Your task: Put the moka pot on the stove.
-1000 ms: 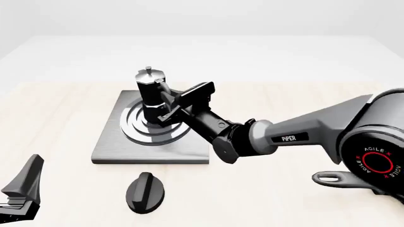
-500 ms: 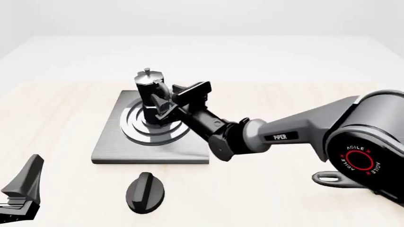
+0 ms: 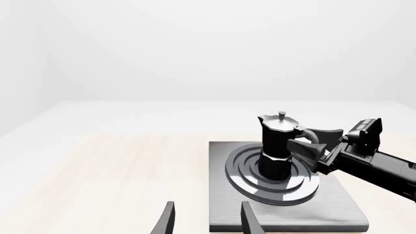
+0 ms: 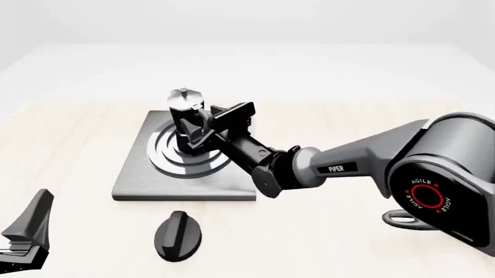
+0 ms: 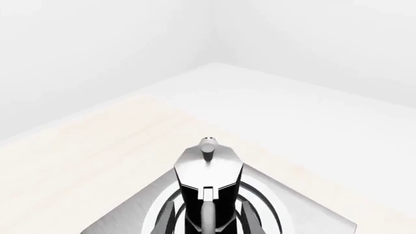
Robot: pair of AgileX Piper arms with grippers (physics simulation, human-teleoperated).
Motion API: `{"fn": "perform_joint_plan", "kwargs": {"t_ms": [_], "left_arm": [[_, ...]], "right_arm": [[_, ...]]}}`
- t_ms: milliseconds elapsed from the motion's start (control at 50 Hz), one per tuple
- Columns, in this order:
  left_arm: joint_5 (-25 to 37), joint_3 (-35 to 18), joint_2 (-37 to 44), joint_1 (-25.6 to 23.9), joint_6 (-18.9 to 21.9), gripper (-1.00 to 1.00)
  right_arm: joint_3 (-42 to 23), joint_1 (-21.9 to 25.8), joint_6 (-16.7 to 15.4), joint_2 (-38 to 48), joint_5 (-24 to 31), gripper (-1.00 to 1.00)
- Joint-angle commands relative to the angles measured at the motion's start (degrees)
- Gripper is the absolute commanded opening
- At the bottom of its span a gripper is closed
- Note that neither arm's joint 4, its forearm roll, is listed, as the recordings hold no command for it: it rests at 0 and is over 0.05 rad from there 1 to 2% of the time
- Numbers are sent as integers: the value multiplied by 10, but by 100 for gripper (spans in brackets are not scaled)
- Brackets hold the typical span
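The moka pot (image 4: pixel 184 113), black with a silver lid and knob, stands upright on the ringed burner of the grey stove (image 4: pixel 139 179). My right gripper (image 4: pixel 200 128) is at the pot's handle side, open, one finger on each side of the pot. In the right wrist view the pot (image 5: pixel 208 180) fills the gap between the spread fingers (image 5: pixel 166 219). From the left wrist view I see the pot (image 3: pixel 276 146) resting on the stove (image 3: pixel 338 214) with the right gripper (image 3: pixel 300 140) beside it. My left gripper (image 3: pixel 206 219) is open and holds nothing, near the front left (image 4: pixel 27 231).
A black oval knob (image 4: pixel 178 234) lies on the light wood table just in front of the stove. The right arm stretches across the stove's right edge.
The moka pot has come down a little and now sits on the burner. The right arm has shifted slightly left. The left gripper has not moved.
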Motion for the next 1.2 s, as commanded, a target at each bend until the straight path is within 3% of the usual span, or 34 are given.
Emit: {"fn": "perform_joint_plan", "kwargs": {"t_ms": [20,340,1200], "left_arm": [[0,0,0,0,0,100],[0,0,0,0,0,100],[0,0,0,0,0,100]], "right_arm": [[-3,0,0,0,2,100],[3,7,2,-8,6,100],[107,10,-20,-143,13,100]]}}
